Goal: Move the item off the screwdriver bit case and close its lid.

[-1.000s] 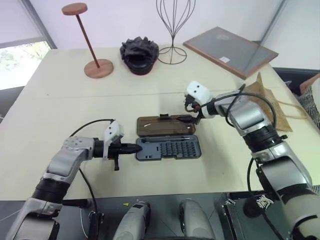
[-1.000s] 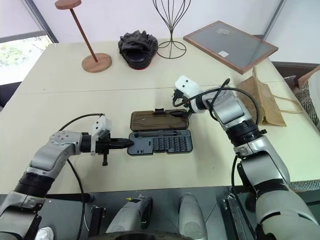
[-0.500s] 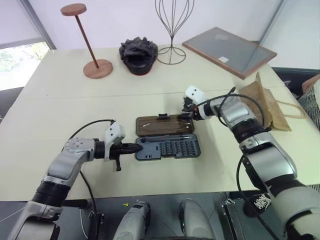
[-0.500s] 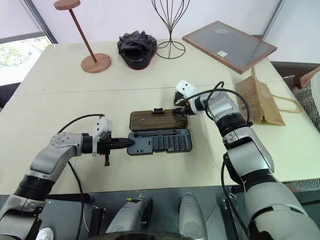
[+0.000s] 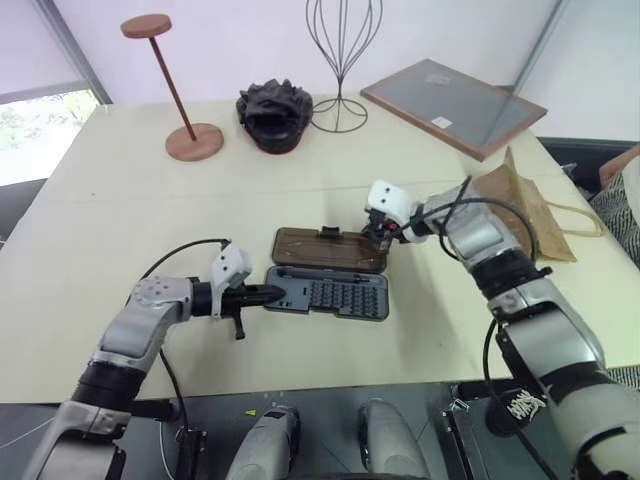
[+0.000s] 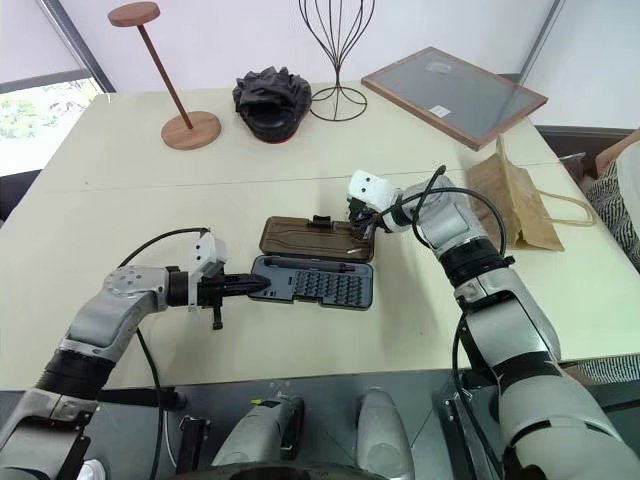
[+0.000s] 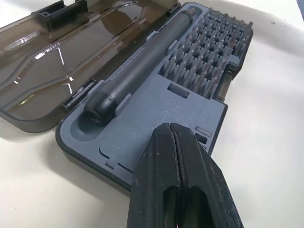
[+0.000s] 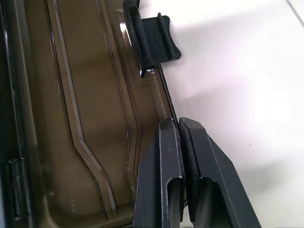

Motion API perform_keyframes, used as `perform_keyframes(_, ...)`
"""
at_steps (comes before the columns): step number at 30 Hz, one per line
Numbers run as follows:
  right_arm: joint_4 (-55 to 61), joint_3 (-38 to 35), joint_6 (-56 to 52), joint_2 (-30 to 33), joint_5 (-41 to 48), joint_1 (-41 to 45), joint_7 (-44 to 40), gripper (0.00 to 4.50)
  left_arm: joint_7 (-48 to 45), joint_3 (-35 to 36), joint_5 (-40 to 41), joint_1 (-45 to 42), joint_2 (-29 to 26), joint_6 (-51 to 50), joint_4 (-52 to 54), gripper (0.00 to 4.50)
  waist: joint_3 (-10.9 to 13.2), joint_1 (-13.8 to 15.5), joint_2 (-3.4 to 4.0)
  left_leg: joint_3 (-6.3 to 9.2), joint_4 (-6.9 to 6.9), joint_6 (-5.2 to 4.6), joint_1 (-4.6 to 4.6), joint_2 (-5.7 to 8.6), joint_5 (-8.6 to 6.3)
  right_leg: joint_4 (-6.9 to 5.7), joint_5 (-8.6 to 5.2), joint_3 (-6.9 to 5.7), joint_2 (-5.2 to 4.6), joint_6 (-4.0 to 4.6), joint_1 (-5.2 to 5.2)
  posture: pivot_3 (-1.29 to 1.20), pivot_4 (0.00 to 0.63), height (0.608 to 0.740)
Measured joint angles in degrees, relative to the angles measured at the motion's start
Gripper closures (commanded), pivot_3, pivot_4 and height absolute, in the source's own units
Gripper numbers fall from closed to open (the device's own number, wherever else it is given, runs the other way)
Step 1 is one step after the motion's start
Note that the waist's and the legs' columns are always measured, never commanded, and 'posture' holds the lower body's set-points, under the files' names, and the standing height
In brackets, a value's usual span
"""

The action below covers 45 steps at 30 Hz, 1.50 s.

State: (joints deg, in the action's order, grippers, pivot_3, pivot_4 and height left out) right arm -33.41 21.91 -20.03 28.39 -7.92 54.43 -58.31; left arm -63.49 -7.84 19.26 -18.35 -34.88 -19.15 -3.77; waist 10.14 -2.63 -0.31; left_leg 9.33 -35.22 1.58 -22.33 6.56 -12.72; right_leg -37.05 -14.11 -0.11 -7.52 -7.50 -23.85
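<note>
screwdriver bit case (image 5: 328, 293) lay open at table (image 5: 120, 200) centre, lid (image 5: 330, 249) flat on its far side, tilted a bit. right gripper (image 8: 176, 130) fingers together at lid's right far edge, nr latch tab (image 8: 153, 38). left gripper (image 7: 176, 142) closed empty over case's left end. paper bag (image 5: 520, 205) lay off to right, well apart frm case.

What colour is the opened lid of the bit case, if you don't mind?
The lid is translucent smoky brown with a black latch tab, clearest in the left wrist view.

The right claw (image 8: 179, 124) has shut at the lid's (image 5: 325, 248) edge.
</note>
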Motion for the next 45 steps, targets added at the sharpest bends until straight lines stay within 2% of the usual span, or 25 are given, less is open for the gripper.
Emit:
perform_keyframes(12, 1.32, 0.15, 2.01, 0.25, -3.07, -0.43, -1.47, 4.49, -0.01, -0.22, -0.46, -1.89, 0.88, 0.48, -1.97, 4.50, 0.00, 0.11, 0.00, -0.01, 0.01, 0.00, -0.04, 0.00, 0.00, 0.04, 0.00, 0.00, 0.00, 0.00, -0.01, 0.00, 0.150, 0.734)
perform_keyframes(23, -20.42, 0.06, 7.20, -5.17, -3.74, 10.47, -6.18, 4.49, 2.06, 0.33, -1.12, -0.68, 1.44, 0.71, -0.76, 4.50, -0.01, -0.82, -0.01, -0.02, 0.02, 0.02, 0.06, -0.23, 0.01, 0.06, 0.11, 0.01, 0.23, 0.18, 0.05, 0.00, 0.150, 0.734)
perform_keyframes(26, -25.32, 0.20, 9.35, -6.57, -4.82, 12.06, -5.37, 3.60, 2.91, 0.44, -1.12, 0.05, 1.62, 0.65, 0.14, 4.50, -0.01, -1.15, 0.00, 0.01, 0.02, 0.02, 0.14, -0.27, 0.01, 0.06, 0.12, 0.01, 0.28, 0.19, 0.12, 0.00, 0.150, 0.734)
perform_keyframes(33, -30.88, -0.33, 13.22, -7.34, -6.23, 14.36, -3.19, 0.07, 4.57, 0.80, -1.10, 1.76, 1.73, 0.48, 2.22, 4.50, -0.01, -1.18, 0.02, 0.01, 0.08, 0.12, 0.13, -0.28, -0.05, 0.08, 0.11, 0.04, 0.30, 0.22, 0.10, 0.00, 0.150, 0.734)
perform_keyframes(45, -33.54, -0.54, 15.48, -8.67, -7.59, 15.56, -1.62, 0.02, 5.60, 1.17, -1.07, 2.36, 1.75, -0.05, 3.02, 4.50, -0.04, -1.31, 0.03, 0.01, 0.08, 0.14, 0.17, -0.36, -0.06, 0.08, 0.10, 0.04, 0.38, 0.23, 0.11, 0.00, 0.150, 0.734)
